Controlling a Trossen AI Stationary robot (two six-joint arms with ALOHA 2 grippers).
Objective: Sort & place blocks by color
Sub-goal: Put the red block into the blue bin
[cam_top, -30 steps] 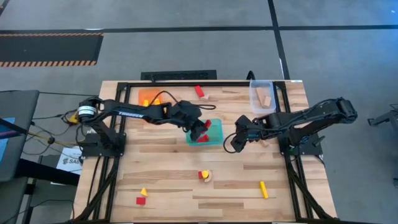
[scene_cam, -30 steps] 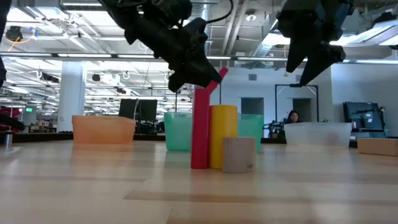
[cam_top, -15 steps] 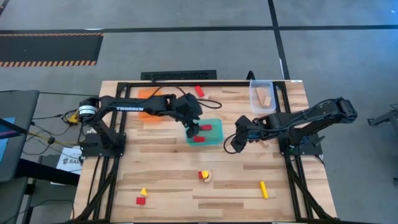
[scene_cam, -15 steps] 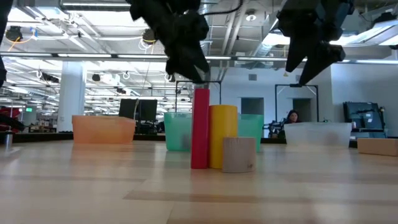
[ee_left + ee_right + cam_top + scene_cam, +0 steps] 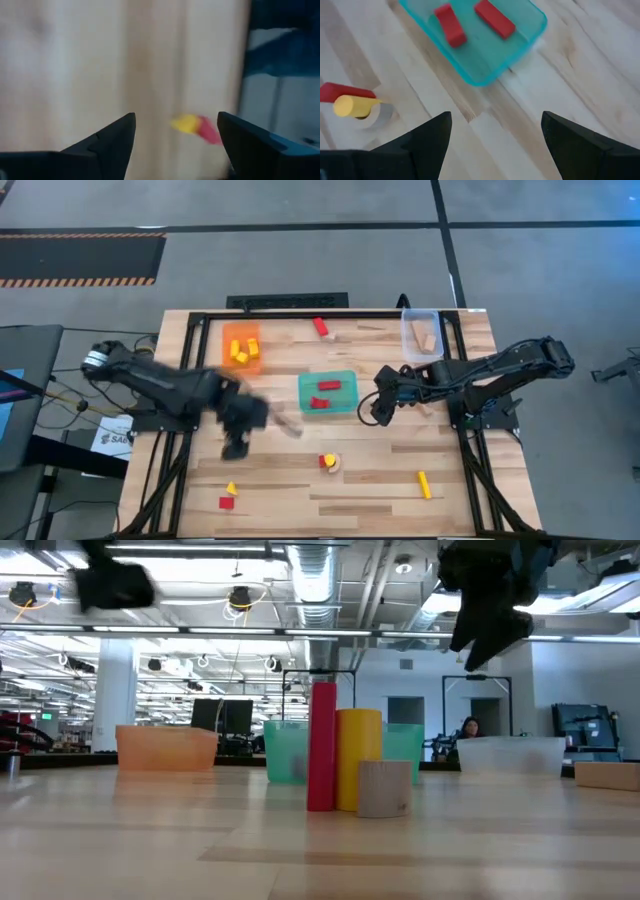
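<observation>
Blocks (image 5: 196, 127) seemingly beyond left gripper (image 5: 175, 137)

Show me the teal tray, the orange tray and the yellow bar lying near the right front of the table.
teal tray (image 5: 346, 406): high view, on its right front rim.
orange tray (image 5: 226, 345): high view, bare floor by its left wall.
yellow bar (image 5: 424, 484): high view, its middle.
</observation>
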